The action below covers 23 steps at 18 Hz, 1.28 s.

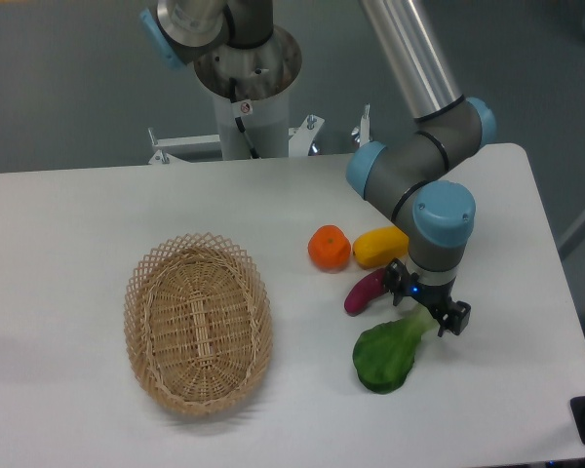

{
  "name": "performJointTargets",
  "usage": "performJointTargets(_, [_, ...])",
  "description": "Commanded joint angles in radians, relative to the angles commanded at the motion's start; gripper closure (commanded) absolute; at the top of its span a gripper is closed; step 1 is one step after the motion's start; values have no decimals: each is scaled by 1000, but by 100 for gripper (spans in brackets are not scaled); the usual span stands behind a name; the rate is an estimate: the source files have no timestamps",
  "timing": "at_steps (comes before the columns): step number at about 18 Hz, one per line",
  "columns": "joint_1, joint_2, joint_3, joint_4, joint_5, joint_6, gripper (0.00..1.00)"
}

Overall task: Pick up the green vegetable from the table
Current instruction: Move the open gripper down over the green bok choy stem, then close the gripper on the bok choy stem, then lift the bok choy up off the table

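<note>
Down low now: pincer (427, 319) sits at the pale stalk end of the green vegetable (388, 355), fingers either side of the stalk, but whether they have clamped or stand apart I cannot tell. Vegetable lies on the bench (68, 224), just below the purple piece (364, 292), right of the basket (198, 323). Orange (329, 248) and yellow piece (380, 246) lie beyond the purple piece. Judged: approach done, grasp unconfirmed, lift not yet made
</note>
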Motion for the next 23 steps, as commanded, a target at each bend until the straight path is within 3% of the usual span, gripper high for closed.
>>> performJointTargets(4, [2, 2, 5, 0, -2, 2, 68])
performJointTargets(9, [8, 6, 20, 0, -3, 3, 69])
performJointTargets(13, [35, 52, 70, -28, -44, 11, 69])
performJointTargets(15, [40, 77, 110, -105, -70, 15, 69])
performJointTargets(20, [46, 118, 247, -398, -75, 23, 70])
performJointTargets(23, [41, 169, 271, -491, -89, 25, 70])
